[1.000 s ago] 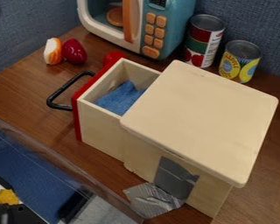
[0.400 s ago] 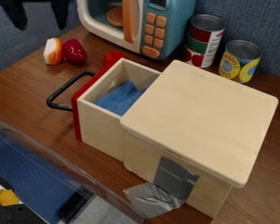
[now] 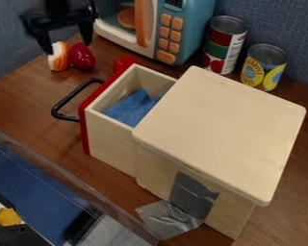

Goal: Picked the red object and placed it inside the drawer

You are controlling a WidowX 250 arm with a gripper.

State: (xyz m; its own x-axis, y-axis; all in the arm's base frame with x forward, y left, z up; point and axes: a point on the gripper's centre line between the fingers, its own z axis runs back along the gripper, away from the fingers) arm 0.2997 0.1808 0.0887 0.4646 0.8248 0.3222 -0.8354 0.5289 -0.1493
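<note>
"Hanging at the upper left of the view, is the gripper [image 3: 68, 46] holding something?"

"No, it holds nothing. Its two fingers are spread wide, pointing down, over the red object [image 3: 82, 56] and the piece [image 3: 58, 56], which is white and orange."

"And where exactly is the red object?"

"It lies on the table [image 3: 25, 98], just beside the piece, outside the drawer [image 3: 111, 137]. If they touch, I cannot tell. The drawer is pulled out, with a blue cloth [image 3: 132, 108] inside. I see also a red thing [image 3: 125, 62] behind the drawer, but I take the one under the gripper as the target."

"How will it handle, in your opinion?"

"I judge it to be a toy of light, rather stiff plastic. It looks smooth and rounded, so it may slip or roll if the fingers squeeze too high. I do not expect it to be fragile."

"Then where should we take it?"

"Around its widest part, low enough, with one finger on each side. The difficulty is the piece: one finger must go down between the two, or it will push them or catch both."

"So the picking is the step in hand?"

"Yes, I think we are near the beginning. Afterwards it should be lifted above the drawer's wall and released softly over the cloth."
</note>
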